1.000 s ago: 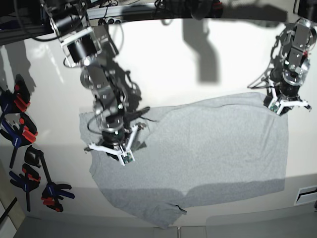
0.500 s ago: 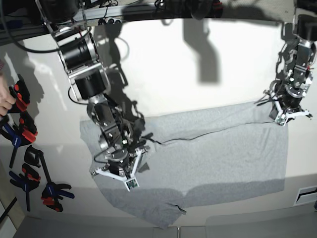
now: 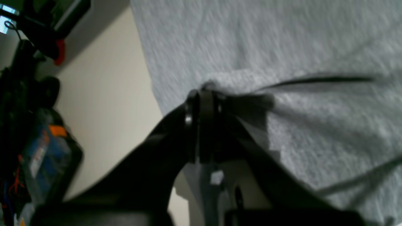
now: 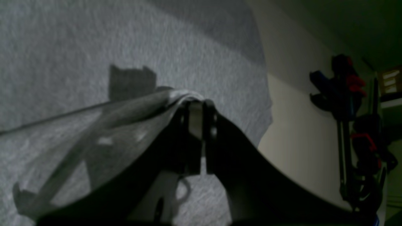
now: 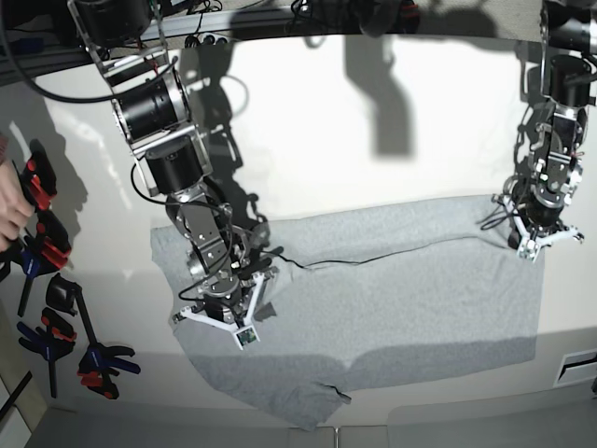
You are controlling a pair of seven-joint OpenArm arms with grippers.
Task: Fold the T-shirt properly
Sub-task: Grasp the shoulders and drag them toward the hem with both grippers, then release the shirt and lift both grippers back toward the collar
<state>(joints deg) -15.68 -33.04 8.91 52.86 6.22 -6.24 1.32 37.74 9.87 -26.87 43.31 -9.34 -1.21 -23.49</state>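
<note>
Both grippers are clamped on the T-shirt [image 5: 401, 289]: right gripper [image 5: 224, 313] at lower left, left gripper [image 5: 539, 229] at right; the folded edge runs in a wavy line between them.

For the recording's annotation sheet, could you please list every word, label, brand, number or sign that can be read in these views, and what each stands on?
None can be read in any view.
T-shirt: only plain grey fabric shows, with no lettering visible.
Orange patch on the blurred blue object in the left wrist view: too blurred to tell whether it carries text.
Clamps beside the table: no legible marking.
</note>
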